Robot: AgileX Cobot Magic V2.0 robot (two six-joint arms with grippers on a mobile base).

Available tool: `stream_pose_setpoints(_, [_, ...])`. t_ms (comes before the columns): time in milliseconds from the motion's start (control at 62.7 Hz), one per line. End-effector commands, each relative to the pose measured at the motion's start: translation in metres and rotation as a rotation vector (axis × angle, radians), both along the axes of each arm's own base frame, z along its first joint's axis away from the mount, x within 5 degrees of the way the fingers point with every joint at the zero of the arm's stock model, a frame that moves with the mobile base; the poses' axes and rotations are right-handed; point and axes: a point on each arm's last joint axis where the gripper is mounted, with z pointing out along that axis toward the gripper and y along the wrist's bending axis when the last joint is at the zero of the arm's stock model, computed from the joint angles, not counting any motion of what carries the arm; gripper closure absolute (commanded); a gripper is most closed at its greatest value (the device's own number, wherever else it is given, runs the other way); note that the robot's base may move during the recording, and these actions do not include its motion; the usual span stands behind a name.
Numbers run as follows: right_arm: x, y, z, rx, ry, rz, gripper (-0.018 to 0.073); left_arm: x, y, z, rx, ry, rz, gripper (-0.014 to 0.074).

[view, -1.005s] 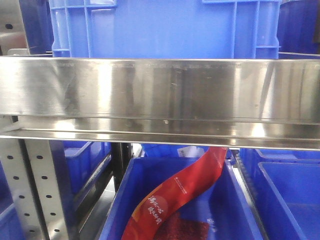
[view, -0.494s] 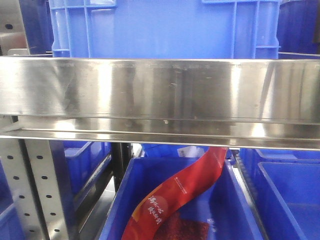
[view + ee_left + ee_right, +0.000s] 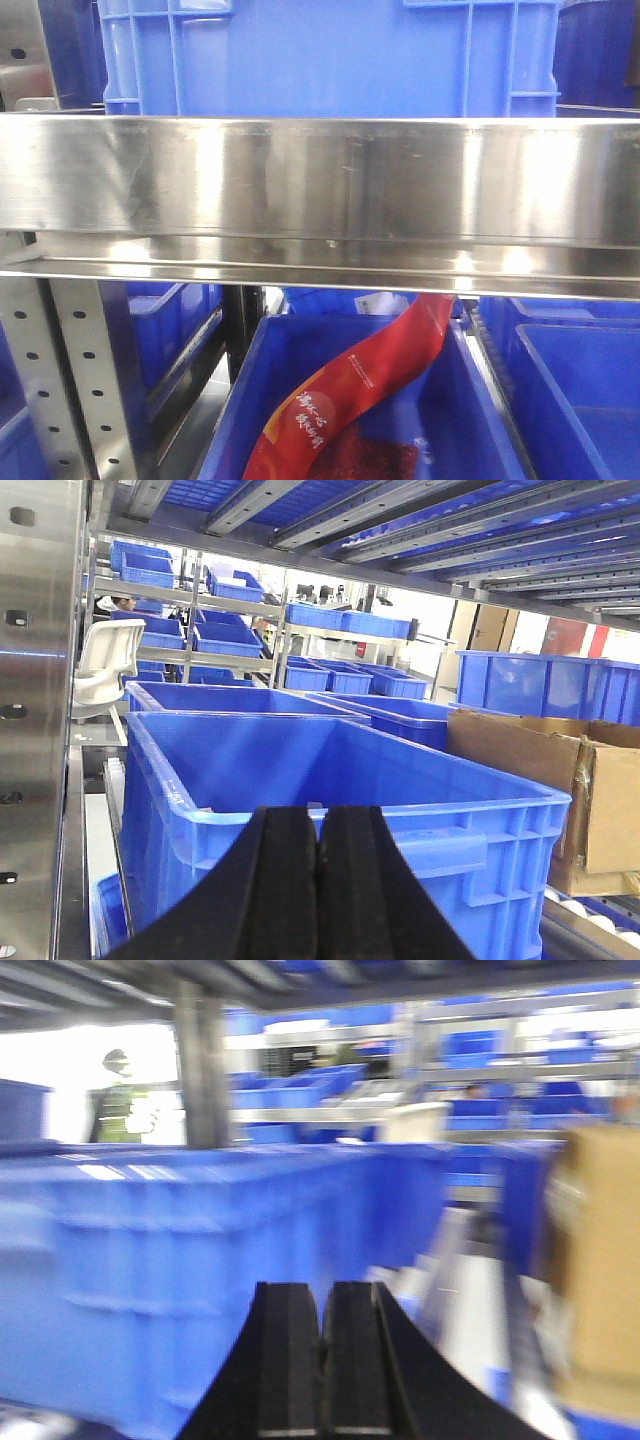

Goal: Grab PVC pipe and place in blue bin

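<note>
The PVC pipe is out of view in every frame. In the left wrist view a large blue bin [image 3: 300, 780] stands right in front of my left gripper [image 3: 320, 815], whose black fingers are pressed together with nothing between them. My right gripper [image 3: 322, 1295] is also shut and empty; its view is blurred, with a big blue bin [image 3: 180, 1260] to its left. The front view shows neither gripper, only a blue bin [image 3: 330, 60] on a steel shelf and another blue bin [image 3: 360, 400] below it.
A steel shelf beam [image 3: 320, 190] crosses the front view. A red printed bag [image 3: 350, 400] lies in the lower bin. A cardboard box [image 3: 560, 790] sits right of the left wrist's bin, and a perforated steel post [image 3: 35, 710] stands at left. A brown box [image 3: 600, 1260] is at right.
The front view is the same in all three frames. The blur in the right wrist view shows that arm moving.
</note>
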Motion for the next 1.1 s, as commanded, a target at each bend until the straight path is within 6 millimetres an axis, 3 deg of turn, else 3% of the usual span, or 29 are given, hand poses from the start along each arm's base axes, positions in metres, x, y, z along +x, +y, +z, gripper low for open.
stream_pose_setpoints(0, [-0.011, -0.004, -0.016, -0.016, 0.004, -0.063, 0.0727, -0.002, 0.0, 0.002, -0.009, -0.019, -0.004, 0.0707])
stream_pose_setpoints(144, [-0.025, -0.003, -0.041, -0.026, 0.111, -0.088, 0.0727, -0.002, 0.0, 0.002, -0.009, -0.019, -0.004, 0.0707])
stream_pose_setpoints(319, [-0.022, -0.004, -0.059, -0.057, 0.202, -0.096, 0.0727, -0.002, 0.0, 0.002, -0.008, -0.017, -0.004, 0.0707])
stream_pose_setpoints(478, [-0.016, -0.009, -0.068, -0.113, -0.005, -0.163, 0.0727, -0.002, 0.0, 0.001, -0.007, -0.016, -0.004, 0.0707])
stream_pose_setpoints(526, [-0.017, -0.01, -0.062, -0.112, -0.081, -0.177, 0.0727, -0.002, 0.0, 0.001, -0.007, -0.016, -0.004, 0.0707])
stream_pose_setpoints(1084, [-0.015, -0.009, -0.083, -0.038, 0.149, -0.151, 0.0727, -0.002, 0.0, 0.001, -0.007, -0.016, -0.004, 0.0707])
